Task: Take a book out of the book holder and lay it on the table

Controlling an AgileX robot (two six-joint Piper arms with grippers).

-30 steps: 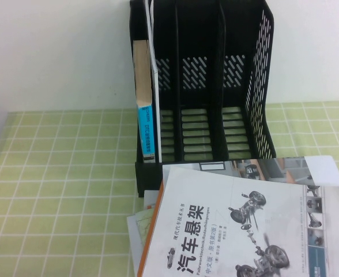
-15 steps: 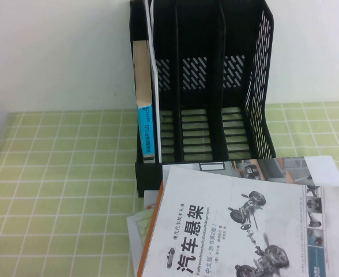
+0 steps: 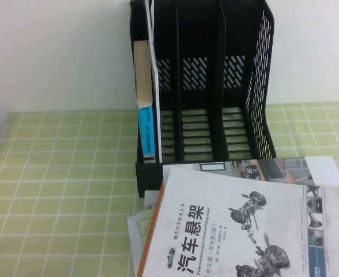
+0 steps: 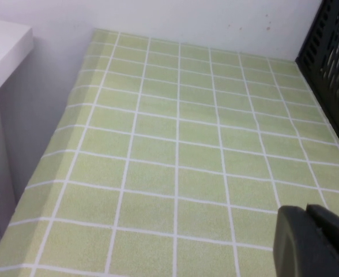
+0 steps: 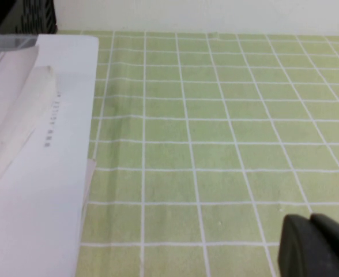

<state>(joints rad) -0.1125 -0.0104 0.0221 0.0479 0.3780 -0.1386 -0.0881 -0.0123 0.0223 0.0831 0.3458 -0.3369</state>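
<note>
A black book holder (image 3: 215, 86) with three slots stands at the back of the table. One book with a blue spine (image 3: 144, 109) stands upright in its left slot; the other slots are empty. A white book with a car-suspension cover (image 3: 244, 231) lies flat in front of the holder on top of other books. Neither gripper shows in the high view. My left gripper (image 4: 311, 216) is shut and empty over the bare cloth left of the holder (image 4: 331, 52). My right gripper (image 5: 311, 222) is shut and empty over the cloth, right of the flat books (image 5: 37, 161).
A green checked cloth (image 3: 60, 190) covers the table. A white wall (image 3: 54, 52) stands behind it. A white cabinet (image 4: 2, 63) stands beyond the table's left edge. Other books and papers (image 3: 138, 228) stick out under the white book.
</note>
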